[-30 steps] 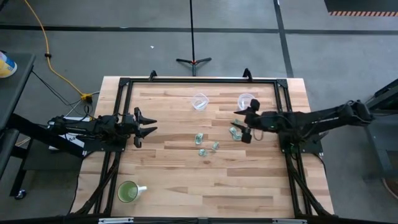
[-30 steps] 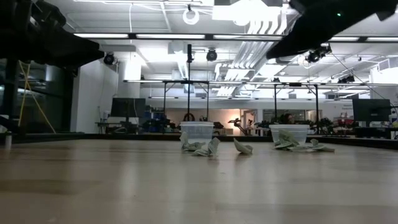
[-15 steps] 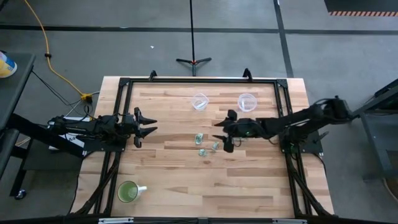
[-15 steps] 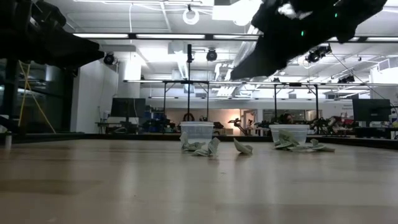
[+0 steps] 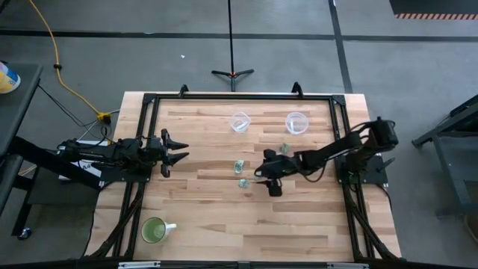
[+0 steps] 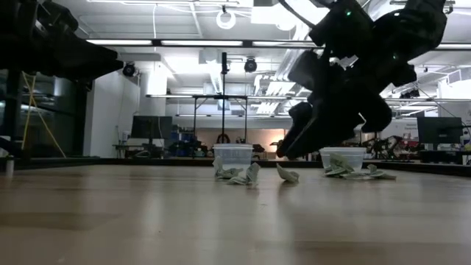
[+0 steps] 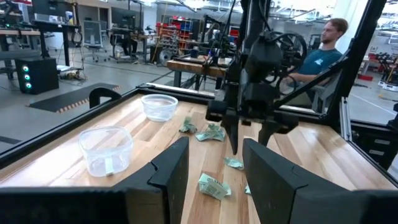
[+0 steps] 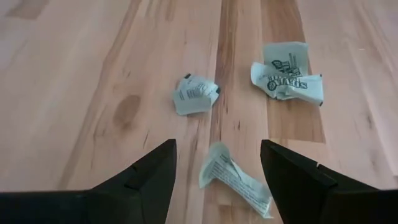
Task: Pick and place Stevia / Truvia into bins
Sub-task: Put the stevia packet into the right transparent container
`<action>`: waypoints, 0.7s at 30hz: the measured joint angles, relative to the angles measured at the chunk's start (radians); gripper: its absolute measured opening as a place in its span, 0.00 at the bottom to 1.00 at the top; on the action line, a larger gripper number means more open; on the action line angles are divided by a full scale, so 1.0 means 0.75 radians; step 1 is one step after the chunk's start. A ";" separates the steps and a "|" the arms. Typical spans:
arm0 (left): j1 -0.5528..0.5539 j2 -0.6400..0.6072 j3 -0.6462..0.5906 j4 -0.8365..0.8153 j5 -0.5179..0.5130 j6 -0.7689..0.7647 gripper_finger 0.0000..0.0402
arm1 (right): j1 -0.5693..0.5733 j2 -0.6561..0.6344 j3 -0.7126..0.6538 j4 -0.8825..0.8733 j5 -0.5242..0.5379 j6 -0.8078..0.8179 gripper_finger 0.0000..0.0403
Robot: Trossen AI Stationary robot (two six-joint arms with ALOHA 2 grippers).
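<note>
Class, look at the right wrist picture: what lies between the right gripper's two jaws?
In the right wrist view, one crumpled Stevia sachet lies on the bare table between the open jaws of the right gripper, apparently not yet gripped.

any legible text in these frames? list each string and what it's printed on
"STEVIA": dark print on the crumpled sachet, right wrist view; the second line below it is blurred.
Small print on the folded sachet: too small to read.
Print on the sachet between the right gripper fingers: too blurred to read.
Nothing else legible.
</note>
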 joint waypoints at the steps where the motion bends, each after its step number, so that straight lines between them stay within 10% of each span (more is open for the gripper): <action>1: 0.000 0.000 0.000 0.000 0.000 0.000 0.46 | -0.001 0.011 0.000 0.007 0.004 0.000 0.56; 13: 0.000 0.000 0.000 0.000 0.001 0.000 0.46 | -0.002 0.125 0.000 0.030 0.009 0.006 0.54; 21: 0.000 0.000 0.000 0.000 0.001 0.000 0.46 | -0.002 0.103 0.000 0.013 0.052 0.006 0.32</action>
